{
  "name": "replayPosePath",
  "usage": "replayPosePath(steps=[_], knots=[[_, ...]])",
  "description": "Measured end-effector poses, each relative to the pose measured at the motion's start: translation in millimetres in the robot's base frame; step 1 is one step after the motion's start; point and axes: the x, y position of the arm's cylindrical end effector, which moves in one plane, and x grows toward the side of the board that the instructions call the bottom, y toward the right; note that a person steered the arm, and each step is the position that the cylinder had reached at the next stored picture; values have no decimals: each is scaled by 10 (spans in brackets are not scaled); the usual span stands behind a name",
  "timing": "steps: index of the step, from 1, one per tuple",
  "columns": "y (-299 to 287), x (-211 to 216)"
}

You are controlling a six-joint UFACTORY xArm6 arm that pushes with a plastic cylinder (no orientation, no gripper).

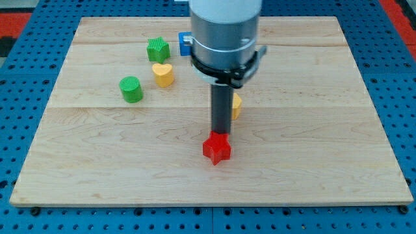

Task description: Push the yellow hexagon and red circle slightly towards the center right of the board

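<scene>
Sitting near the frame's middle, my tip [221, 134] touches the red star [216, 148]. The yellow block [236, 105] hides behind the rod; no red circle shows. Pushing now could shove the star instead.

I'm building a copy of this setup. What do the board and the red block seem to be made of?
The board looks like pale, matt wood: grain lines and plank seams run along it. The red block, star-shaped, looks like painted wood or plastic; its colour is flat and even, with a slight sheen, so I cannot tell which. My tip sits just above it in the view.
</scene>
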Motion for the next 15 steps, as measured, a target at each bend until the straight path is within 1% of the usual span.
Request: replayPosePath(steps=[2,3,4,5,6,7,8,9,10,11,12,13,14,15], knots=[[-817,-419],[-726,-660],[-350,-752],[91,-755],[-342,-765],[-607,-918],[-519,-1283],[-92,-1222],[283,-1255],[382,-1306],[195,-1728],[341,-2246],[-17,-2403],[-283,-2132]])
